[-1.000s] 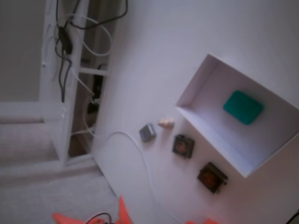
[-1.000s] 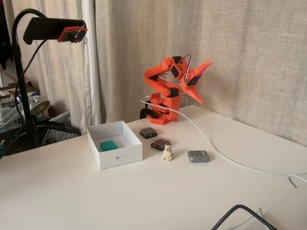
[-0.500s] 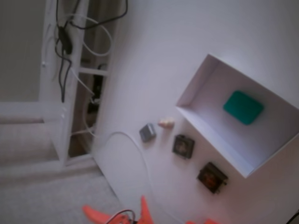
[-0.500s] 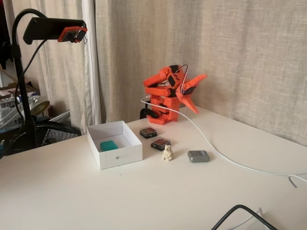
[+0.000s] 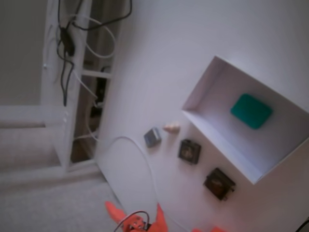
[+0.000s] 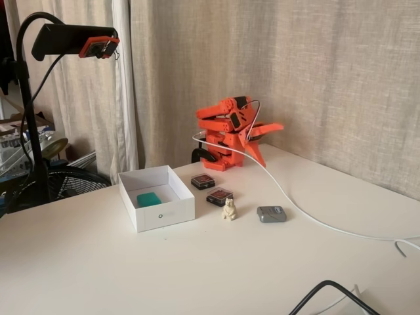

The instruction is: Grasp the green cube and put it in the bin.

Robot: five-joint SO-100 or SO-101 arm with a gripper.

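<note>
Teal-green block: the green cube (image 5: 250, 110) (image 6: 149, 199) lies flat on the floor of the bin, free of any grip, well apart from the gripper and off to its left in the fixed view from the table's side.
White card box: the bin (image 5: 227, 143) (image 6: 167, 211) is a shallow tray with thin upright walls; it holds the green cube and nothing else that can be seen.
Position in bin: the cube sits clear of all four walls, touching none.
Orange claw: the gripper (image 6: 261, 142) is folded close over the arm's base (image 6: 222, 156) at the far side of the table, fingers spread apart, nothing between them.
Step in hand: judged as the end of the job, with the cube placed and the arm tucked at its rest pose.
Next move: judged to call for nothing more than settling the arm; no further grasp looks needed.
Dark square blocks: two (image 6: 203, 182) (image 6: 219, 196) on the table between the gripper and the bin, outside its walls.
Small pale figure: a figurine (image 6: 229, 209) just beyond the nearer dark block from the gripper.
Grey cube: the grey block (image 6: 270, 214) below the gripper, beside the white cable (image 6: 308, 215).
Surface: white table (image 6: 197, 269).
</note>
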